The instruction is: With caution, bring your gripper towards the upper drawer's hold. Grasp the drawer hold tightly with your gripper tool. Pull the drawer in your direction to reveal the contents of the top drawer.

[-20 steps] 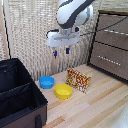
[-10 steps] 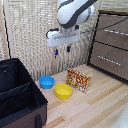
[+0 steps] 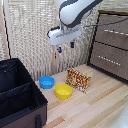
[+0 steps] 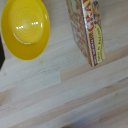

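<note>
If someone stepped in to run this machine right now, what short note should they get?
End effector: open, holding nothing, hanging in the air above the floor.
Top drawer: shut, at the exterior view's right; its silver drawer hold is untouched, well apart from the end effector.
Below the arm: yellow bowl, blue bowl, snack box.
Done: nothing yet.
Left: approach the hold, grip it, pull the drawer open.
</note>
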You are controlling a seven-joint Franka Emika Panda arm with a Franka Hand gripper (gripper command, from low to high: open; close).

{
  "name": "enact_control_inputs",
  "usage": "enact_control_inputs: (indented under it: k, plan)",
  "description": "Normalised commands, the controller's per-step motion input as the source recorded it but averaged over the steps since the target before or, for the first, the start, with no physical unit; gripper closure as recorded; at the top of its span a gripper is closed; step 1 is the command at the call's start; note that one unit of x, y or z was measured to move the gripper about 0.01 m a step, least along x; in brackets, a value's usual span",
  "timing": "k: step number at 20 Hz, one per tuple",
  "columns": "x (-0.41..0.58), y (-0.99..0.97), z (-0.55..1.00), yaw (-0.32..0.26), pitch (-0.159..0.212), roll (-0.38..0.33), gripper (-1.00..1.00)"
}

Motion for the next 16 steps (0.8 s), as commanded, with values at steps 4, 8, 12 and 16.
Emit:
enact_control_inputs:
  k: [4, 8, 12, 16]
  plan:
    - [0.0, 0.0, 0.13, 0.099, 0.05, -0.355, -1.0]
    - [0.0, 0.02, 0.08, 0.13, 0.072, -0.354, -1.0]
    - [0.0, 0.01, 0.07, 0.132, 0.071, -0.359, -1.0]
    - [0.001, 0.0, 0.05, 0.131, 0.037, -0.374, -1.0]
